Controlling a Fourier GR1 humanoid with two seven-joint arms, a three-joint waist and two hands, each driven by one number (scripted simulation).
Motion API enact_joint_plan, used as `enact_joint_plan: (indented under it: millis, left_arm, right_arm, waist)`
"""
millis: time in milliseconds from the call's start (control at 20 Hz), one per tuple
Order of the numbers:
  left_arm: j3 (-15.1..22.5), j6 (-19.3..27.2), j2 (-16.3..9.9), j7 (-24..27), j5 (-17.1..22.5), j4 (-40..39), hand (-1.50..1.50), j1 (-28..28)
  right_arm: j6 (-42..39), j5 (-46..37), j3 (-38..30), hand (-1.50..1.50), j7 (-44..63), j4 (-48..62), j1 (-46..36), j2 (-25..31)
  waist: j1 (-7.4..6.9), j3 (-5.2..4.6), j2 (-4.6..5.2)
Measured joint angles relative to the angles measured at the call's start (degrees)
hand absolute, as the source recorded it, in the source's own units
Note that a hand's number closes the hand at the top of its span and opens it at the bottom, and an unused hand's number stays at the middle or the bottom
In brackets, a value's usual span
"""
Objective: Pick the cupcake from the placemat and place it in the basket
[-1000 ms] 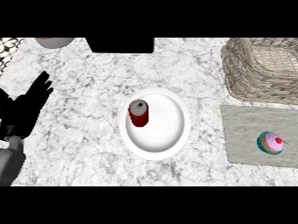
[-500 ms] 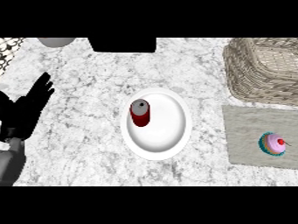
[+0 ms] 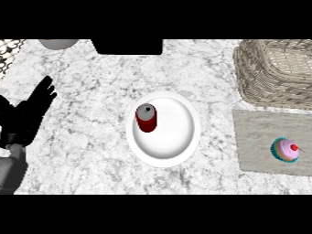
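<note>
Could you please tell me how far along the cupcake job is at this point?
Nothing looks done yet: the cupcake sits on the placemat, and the basket beyond it holds nothing that shows. Nothing is in hand: the left hand rests open at the view's left, far from the cupcake, and the right hand is out of view. The whole pick, the carry to the basket and the placing are left.

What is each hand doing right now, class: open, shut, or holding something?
Left hand: open, fingers straight, resting at the view's left edge, holding nothing.
Right hand: not in view, so its state cannot be told.
</note>
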State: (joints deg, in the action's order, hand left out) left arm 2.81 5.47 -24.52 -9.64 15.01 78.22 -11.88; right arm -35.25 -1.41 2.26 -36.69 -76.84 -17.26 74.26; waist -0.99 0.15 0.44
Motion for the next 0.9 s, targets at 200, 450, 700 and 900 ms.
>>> enact_joint_plan:
  millis: [200,450,700,900]
  left_arm:
    - [-0.5,-0.5,-0.1,0.0,0.1,0.0,0.0,0.1]
    - [-1.1,-1.4,0.0,0.3,-0.1,-1.0,0.0,-0.3]
    - [-1.4,-2.0,0.1,0.3,-0.4,-0.7,0.0,-0.4]
    - [-1.6,-1.2,1.1,-0.1,-1.3,-1.0,0.0,-1.2]
  right_arm:
    - [5.2,-2.3,3.3,-1.5,-4.7,1.4,3.0,-2.6]
    - [10.7,-5.1,7.4,-1.5,-8.6,4.4,3.8,-8.4]
    - [13.4,-6.6,10.9,-1.5,-11.4,9.1,2.7,-14.2]
    - [14.3,-8.4,13.5,-1.5,-11.4,12.5,0.3,-18.7]
  waist:
    - [0.14,-0.02,-0.09]
    - [-0.07,-0.05,-0.07]
    - [-0.33,-0.04,-0.04]
    - [-0.17,-0.08,-0.1]
